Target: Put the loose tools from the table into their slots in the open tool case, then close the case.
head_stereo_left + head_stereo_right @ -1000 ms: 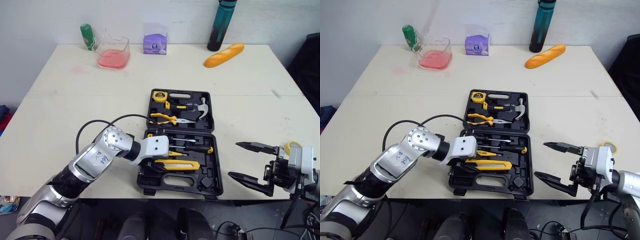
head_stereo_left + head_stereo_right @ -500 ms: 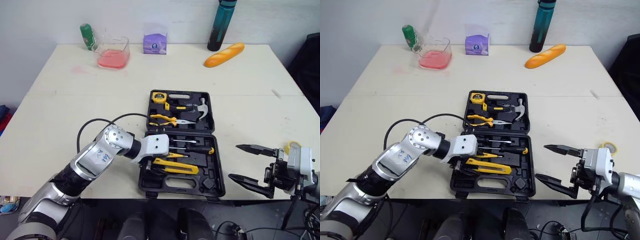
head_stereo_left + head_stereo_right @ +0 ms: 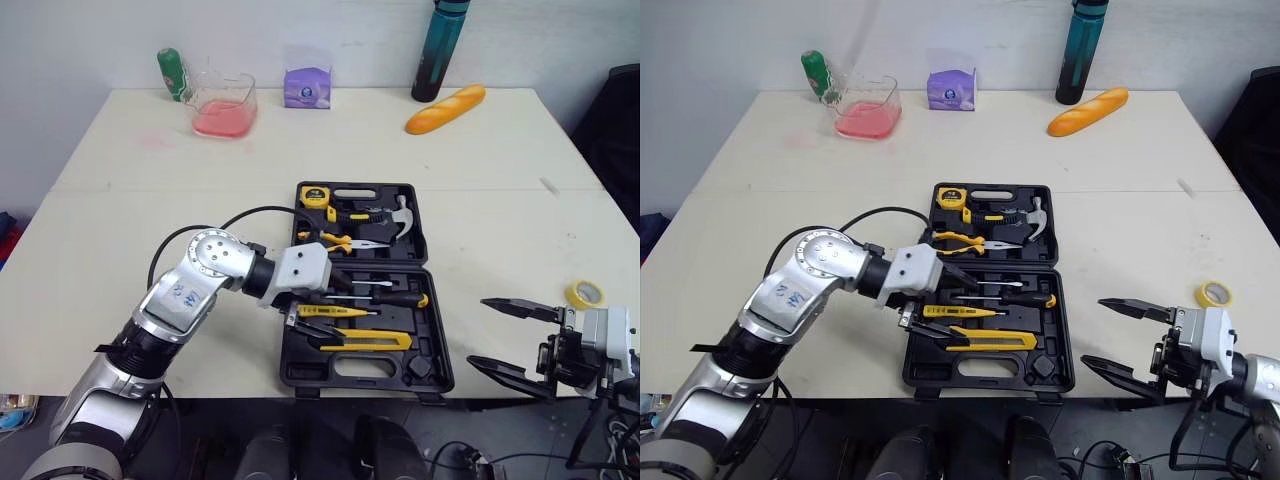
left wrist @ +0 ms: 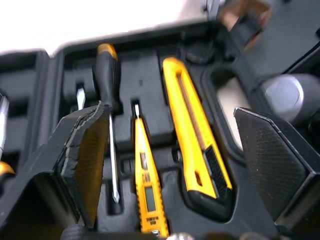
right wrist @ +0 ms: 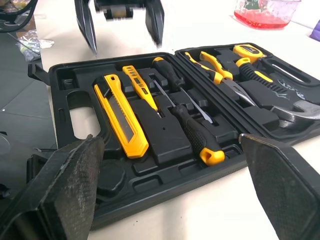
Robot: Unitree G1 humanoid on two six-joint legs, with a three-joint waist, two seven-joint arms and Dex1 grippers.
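Left to right. Left hand: fingers spread and released, empty, hanging over the near half of the tool case, just above the yellow tester pen. The case lies open on the counter. Its near half holds the tester pen, a utility knife and a black-handled screwdriver. Its far half holds a tape measure, pliers and a hammer.

The tools appear seated, so loading looks nearly complete. A yellow tape roll lies loose on the counter right of the case; whether it has a slot cannot be told. Closing remains.

Right hand: spread, empty, at the counter's near edge. No brand or writing is legible.
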